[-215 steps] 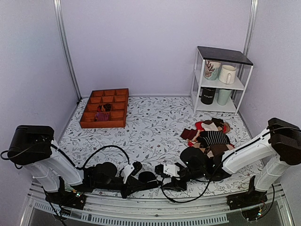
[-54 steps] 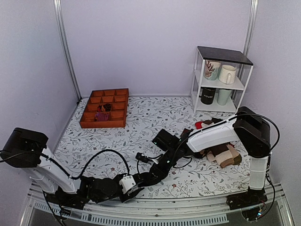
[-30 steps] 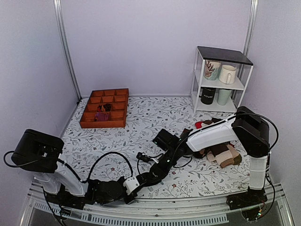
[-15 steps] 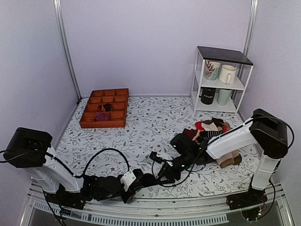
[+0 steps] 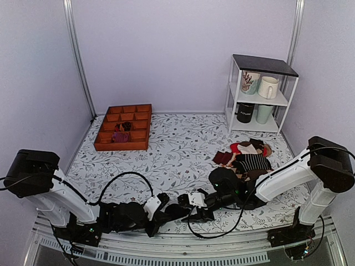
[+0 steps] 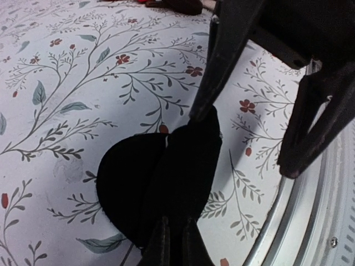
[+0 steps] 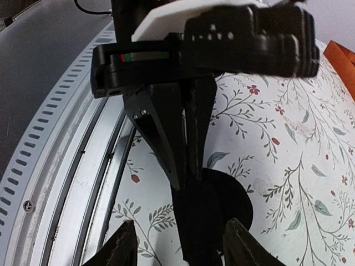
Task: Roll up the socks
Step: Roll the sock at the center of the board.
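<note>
The black socks lie as a folded bundle on the flowered table near its front edge; no white stripes show. They also show in the top view and the right wrist view. My left gripper is shut on the near end of the socks; it also shows in the top view. My right gripper is open, its fingers standing either side of the other end of the socks, one tip touching the fabric. It faces the left gripper in the top view.
The metal front rail runs right beside both grippers. A pile of mixed socks lies at the right. An orange compartment tray sits at the back left. A white shelf with mugs stands at the back right.
My right arm has shifted only a little near the front edge and still faces the left gripper. The left gripper has held the socks almost still beside the rail.
</note>
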Available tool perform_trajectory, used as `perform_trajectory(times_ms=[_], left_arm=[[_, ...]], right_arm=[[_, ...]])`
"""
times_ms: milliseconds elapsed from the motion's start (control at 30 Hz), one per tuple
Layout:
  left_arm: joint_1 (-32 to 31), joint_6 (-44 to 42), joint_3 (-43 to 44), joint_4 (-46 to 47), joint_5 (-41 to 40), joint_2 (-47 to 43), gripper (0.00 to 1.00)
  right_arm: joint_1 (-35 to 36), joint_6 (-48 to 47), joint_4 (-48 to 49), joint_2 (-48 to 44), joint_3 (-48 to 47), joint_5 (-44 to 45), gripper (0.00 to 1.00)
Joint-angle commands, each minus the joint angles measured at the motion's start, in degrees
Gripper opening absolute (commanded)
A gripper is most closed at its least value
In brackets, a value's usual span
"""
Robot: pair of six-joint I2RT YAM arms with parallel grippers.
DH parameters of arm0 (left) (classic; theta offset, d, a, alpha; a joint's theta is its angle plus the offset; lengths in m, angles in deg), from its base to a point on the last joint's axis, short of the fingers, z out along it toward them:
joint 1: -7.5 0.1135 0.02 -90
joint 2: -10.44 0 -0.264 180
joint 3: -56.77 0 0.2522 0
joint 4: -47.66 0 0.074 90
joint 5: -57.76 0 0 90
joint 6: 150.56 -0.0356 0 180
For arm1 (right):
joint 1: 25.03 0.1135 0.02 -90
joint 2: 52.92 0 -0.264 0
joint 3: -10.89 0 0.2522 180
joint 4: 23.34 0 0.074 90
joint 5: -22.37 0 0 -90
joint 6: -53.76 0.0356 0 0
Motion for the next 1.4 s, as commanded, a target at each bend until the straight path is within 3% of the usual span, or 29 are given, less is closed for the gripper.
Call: perform_trajectory(times_ms=[0, 367, 600, 800, 833, 900, 1067, 1267, 1367], left_arm=[[0.79, 1.47, -1.48, -13.6, 6.67, 4.21, 0.0], [1.52, 1.18, -1.7, -12.64, 7.65, 4.71, 0.0], [1.82, 1.13, -1.56, -12.18, 8.24, 5.35, 0.0], [1.86, 0.18, -1.67, -10.89, 8.08, 4.94, 0.0], [1.8, -0.16, -1.65, -10.93, 7.24, 4.47, 0.02], [1.76, -1.25, -1.6, -11.38, 4.72, 2.72, 0.27], [1.44, -4.86, -2.19, -15.59, -4.43, -6.83, 0.49], [-0.09, -13.67, -4.22, -13.66, -8.74, -18.62, 0.65], [-0.48, -19.39, -5.04, -10.41, -8.42, -21.03, 0.85]], right_arm=[[0.77, -3.42, 0.26, 1.45, -1.79, 1.69, 0.55], [0.74, -2.16, 0.07, 6.22, -2.39, 3.63, 0.54], [0.73, -0.16, -3.1, 7.59, -4.25, 5.69, 0.3], [0.74, 2.25, -8.93, 10.24, -6.57, 5.9, 0.2], [0.73, 2.87, -10.85, 10.81, -7.31, 5.66, 0.19], [0.61, 4.27, -14.5, 11.5, -8.93, 4.71, 0.18], [-1.42, 7.93, -23.85, 13.22, -13.21, -0.21, 0.17], [-3.87, 11.83, -37.91, 19.36, -21.68, -3.54, 0.17], [-5.12, 14.0, -43.65, 21.41, -25.03, -5.71, 0.17]])
